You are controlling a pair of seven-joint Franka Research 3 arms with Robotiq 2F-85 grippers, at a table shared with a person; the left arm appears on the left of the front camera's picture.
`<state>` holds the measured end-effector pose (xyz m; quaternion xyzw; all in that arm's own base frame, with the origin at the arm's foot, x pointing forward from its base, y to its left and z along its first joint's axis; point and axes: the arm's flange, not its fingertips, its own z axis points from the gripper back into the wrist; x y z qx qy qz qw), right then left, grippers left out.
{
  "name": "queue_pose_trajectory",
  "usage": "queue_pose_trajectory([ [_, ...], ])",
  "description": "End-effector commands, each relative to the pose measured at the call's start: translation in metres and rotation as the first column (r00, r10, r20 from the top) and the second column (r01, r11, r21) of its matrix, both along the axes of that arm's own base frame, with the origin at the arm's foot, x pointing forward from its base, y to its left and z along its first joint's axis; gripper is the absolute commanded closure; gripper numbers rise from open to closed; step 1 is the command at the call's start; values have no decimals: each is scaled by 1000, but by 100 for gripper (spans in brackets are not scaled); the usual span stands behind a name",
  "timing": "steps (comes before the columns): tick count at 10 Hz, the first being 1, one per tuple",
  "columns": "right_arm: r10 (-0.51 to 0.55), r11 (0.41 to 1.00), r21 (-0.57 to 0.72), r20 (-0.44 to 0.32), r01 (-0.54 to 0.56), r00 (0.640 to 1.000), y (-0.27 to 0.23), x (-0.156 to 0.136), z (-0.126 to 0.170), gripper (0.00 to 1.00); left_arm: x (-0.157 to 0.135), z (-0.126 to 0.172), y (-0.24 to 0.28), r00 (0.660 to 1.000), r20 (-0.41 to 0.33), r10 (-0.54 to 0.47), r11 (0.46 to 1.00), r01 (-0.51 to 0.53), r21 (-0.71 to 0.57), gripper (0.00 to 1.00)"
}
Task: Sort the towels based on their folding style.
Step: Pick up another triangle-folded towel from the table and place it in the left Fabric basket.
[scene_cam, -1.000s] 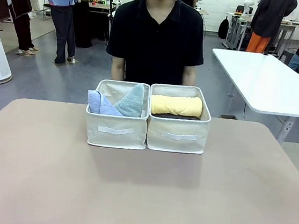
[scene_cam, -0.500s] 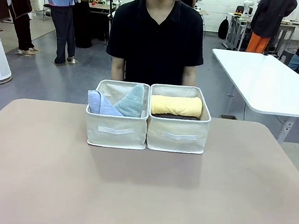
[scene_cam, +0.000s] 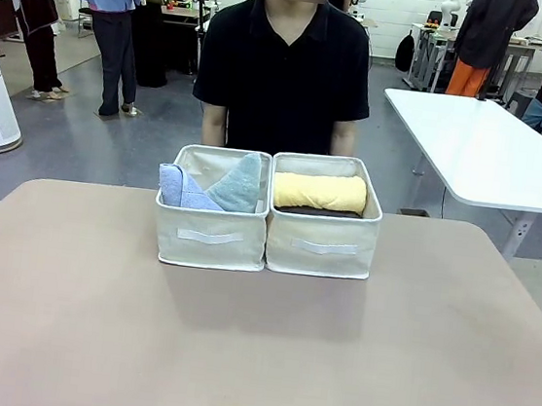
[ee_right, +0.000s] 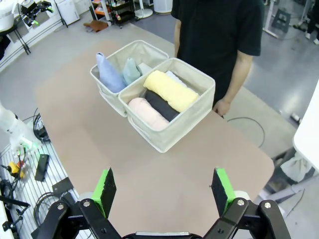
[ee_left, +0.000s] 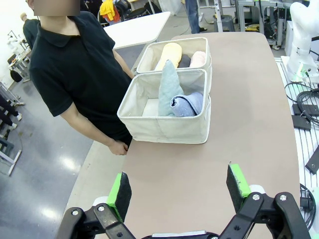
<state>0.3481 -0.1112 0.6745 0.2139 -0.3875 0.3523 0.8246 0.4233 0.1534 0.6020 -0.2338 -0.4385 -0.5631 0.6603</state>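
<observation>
Nothing has moved since the earlier frames. Two cone-folded towels, the blue towel (ee_right: 108, 73) and the teal towel (ee_left: 169, 88), stand in the left bin (scene_cam: 208, 237). The yellow roll (scene_cam: 320, 191), dark roll (ee_right: 159, 105) and pink roll (ee_right: 146, 112) lie in the right bin (scene_cam: 323, 245); a white one seems tucked behind. Sorting looks finished, so both arms should stay clear. The left end effector (ee_left: 179, 189) and right end effector (ee_right: 163, 191) hang spread above the table (scene_cam: 254, 348).

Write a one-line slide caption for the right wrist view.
Open right gripper above the table; cone-folded towels fill one beige bin, rolled towels the other.
</observation>
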Motion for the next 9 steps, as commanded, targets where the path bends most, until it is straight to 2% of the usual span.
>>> queue_pose_trajectory([
  [1, -2, 1000, 2, -4, 2, 1000, 0, 1, -1, 0, -2, 1, -1, 1000, 6, -7, 1000, 7, -9, 0],
  [9, -2, 1000, 2, -4, 2, 1000, 0, 1, -1, 0, -2, 1, -1, 1000, 6, -7, 1000, 7, -9, 0],
])
